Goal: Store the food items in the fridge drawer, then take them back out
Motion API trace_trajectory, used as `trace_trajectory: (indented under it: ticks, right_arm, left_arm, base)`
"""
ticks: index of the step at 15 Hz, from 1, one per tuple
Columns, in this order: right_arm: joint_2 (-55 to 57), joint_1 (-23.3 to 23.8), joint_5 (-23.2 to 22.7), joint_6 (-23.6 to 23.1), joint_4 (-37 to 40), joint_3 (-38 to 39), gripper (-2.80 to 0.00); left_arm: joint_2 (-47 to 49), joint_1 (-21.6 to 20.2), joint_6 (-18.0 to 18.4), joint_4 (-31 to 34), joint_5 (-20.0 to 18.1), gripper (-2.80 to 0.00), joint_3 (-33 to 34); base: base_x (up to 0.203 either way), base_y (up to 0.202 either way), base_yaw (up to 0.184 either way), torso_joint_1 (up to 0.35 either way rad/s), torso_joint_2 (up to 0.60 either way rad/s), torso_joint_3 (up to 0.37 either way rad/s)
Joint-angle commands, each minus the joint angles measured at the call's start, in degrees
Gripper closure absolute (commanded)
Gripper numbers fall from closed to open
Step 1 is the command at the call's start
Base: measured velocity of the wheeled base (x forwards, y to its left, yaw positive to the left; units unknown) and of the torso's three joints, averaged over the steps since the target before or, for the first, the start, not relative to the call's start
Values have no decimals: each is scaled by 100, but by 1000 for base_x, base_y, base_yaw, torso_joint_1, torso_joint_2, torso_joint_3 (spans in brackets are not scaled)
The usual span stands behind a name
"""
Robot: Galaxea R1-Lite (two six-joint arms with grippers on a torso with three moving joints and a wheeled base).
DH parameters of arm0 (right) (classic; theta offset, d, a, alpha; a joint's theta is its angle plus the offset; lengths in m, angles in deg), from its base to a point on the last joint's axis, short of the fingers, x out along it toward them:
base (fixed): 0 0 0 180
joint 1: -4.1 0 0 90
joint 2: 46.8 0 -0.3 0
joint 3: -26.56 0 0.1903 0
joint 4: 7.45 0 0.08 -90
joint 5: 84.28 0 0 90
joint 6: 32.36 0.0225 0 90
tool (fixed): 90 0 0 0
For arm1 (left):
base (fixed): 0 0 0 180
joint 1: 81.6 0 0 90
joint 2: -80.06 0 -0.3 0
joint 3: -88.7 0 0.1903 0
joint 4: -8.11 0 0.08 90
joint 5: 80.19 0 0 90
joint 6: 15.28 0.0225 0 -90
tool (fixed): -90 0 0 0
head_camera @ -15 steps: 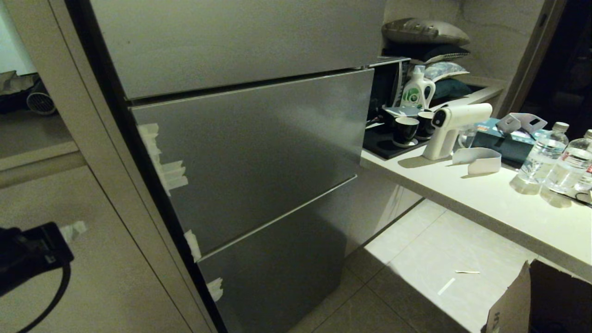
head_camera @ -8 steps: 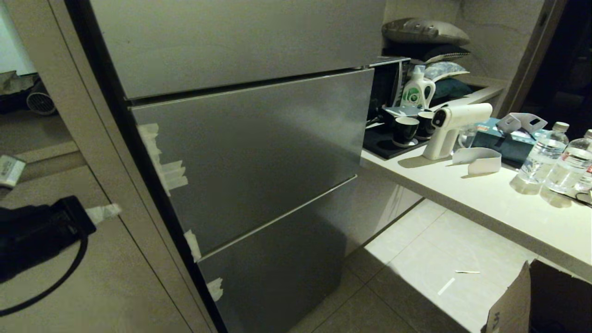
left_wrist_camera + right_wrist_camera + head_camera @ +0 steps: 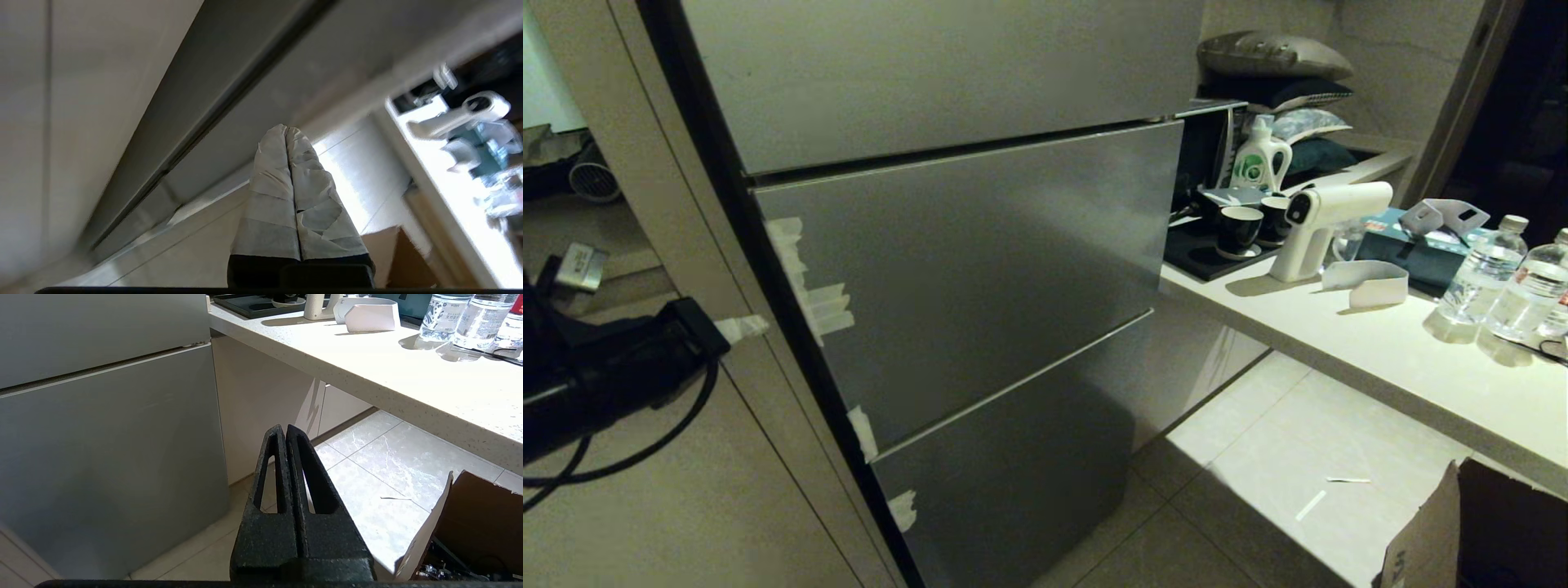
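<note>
Since 1 s ago the left gripper (image 3: 742, 328) went up and rightwd from lower left of head frame to mid-left, taped tips now just beside the fridge's dark left edge. Jaws clenched, holding nothing. Fridge drawer and food item not visible; grey steel door panels (image 3: 964, 269) all closed. Seam betw panels runs long axis left-right, to the right of the tips. Left arm nearer, reaching level. Right gripper (image 3: 284, 435) parked low, clenched, empty.
</note>
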Motion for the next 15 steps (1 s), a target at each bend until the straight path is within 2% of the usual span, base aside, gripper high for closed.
trace_trajectory:
  ticks: [1,4,15]
  right_arm:
    - [-1,0,0,4,-4,176,0]
    - [-1,0,0,4,-4,176,0]
    - [-1,0,1,4,-4,167,0]
  left_arm:
    - [392,99,-137,-331,21,0,-86]
    - [674,153,-159,-562,204,0,-231]
    - [716,536,-177,-809,217,0,-143]
  base:
    - [0,0,0,0,0,0]
    - [0,0,0,0,0,0]
    - [0,0,0,0,0,0]
